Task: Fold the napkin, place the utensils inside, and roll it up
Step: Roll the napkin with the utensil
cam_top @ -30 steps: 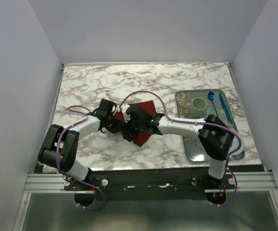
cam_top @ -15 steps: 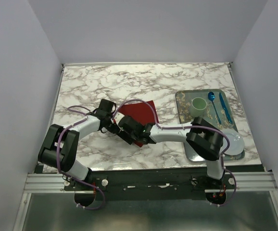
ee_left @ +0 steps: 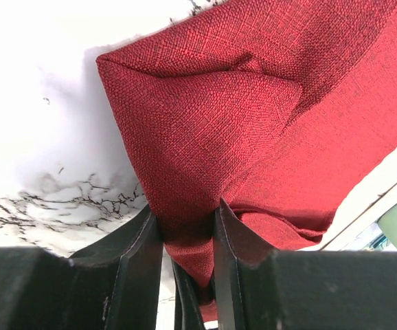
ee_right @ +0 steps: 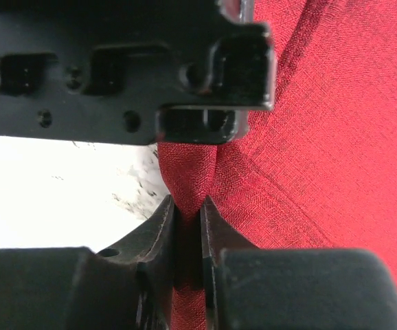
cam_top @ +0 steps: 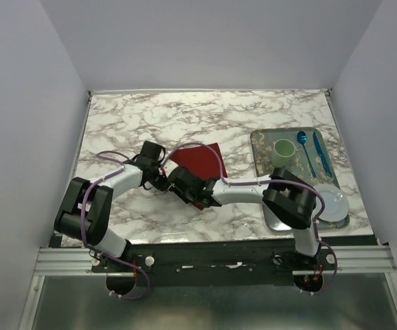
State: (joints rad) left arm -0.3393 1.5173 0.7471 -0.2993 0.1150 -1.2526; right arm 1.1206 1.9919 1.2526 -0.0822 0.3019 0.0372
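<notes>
Cloth is bunching between both claws as we are pinching the side of the napkin (cam_top: 200, 159) away from the tray (cam_top: 255, 148), left gripper (ee_left: 188, 234) and right gripper (ee_right: 187, 210) each clenched on it side by side, while the rest is lying flat, stretching from them toward the tray.

Dark red, plain-weave napkin (cam_top: 202, 158); white marble table (cam_top: 185, 117), grey-brown veins; blue spoon (cam_top: 302, 138); pale green cup (cam_top: 284, 148).

A white marble-patterned worktop (cam_top: 137, 117) with grey-brown veins sits boxed in by plain pale lavender-grey walls (cam_top: 205, 41) at the back, left and right. A silver metal rail (cam_top: 61, 260) runs along its near edge. Soft, even light.
</notes>
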